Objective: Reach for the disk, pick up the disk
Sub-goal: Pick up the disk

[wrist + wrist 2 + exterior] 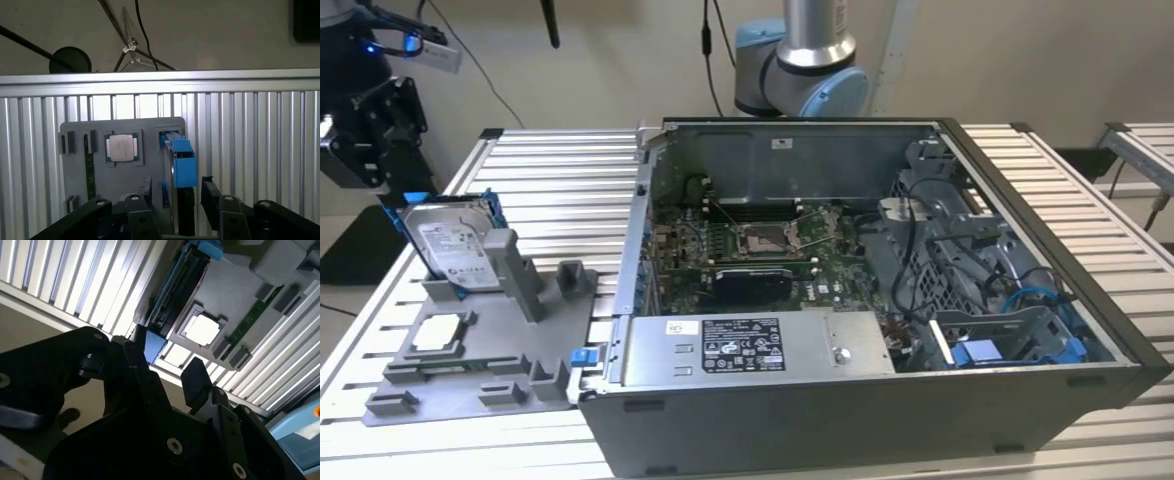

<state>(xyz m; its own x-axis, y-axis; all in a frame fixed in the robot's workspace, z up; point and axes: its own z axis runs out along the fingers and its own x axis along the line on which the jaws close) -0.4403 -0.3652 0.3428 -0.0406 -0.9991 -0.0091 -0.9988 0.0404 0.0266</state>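
At the far left of the exterior view my gripper (367, 135) hangs over the edge of the slatted table (560, 170), above the disk (450, 240) and a little to that view's left of it. My jaws are spread wide and they carry nothing. The disk stands on its edge, leaning slightly, in a slot of the grey holder (494, 350), with its white label facing the camera. In the first wrist view its upper edge with one blue rail (183, 165) lies in line with the gap between my fingers (210, 192). I judge that they do not yet touch it.

I expect the disk to be stiff and rather heavy for its size, with smooth metal faces that can slip. It is also sensitive to knocks. The plastic rails may bend, so I think the better hold is across the two flat faces, near the upper edge.

Nearer the camera on the holder lies a square chip (438, 332), apart from the disk. Beyond it stands the open computer case (854, 430).
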